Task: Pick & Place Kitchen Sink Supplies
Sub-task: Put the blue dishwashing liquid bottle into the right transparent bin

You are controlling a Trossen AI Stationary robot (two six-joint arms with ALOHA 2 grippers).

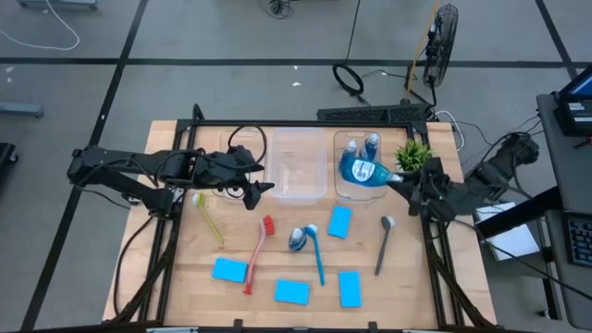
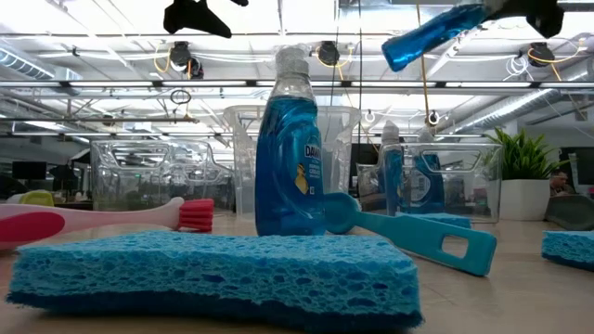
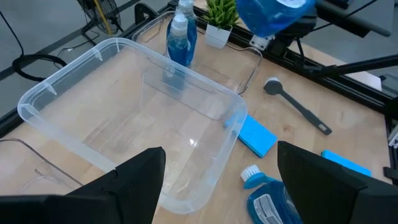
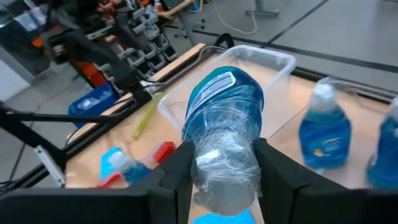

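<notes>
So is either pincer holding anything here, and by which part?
The right pincer grips a blue bottle by its cap end, above the right bin. The left pincer is open and empty.

A grey floor [image 1: 231, 37] crossed by dark lines is seen around the wooden worktop [image 1: 407, 287]. A standing fan [image 1: 442, 42] and coiled cables [image 1: 350, 79] are placed beyond the worktop's far edge. In the low view, ceiling beams and strip lights [image 2: 111, 56] are seen overhead.
</notes>
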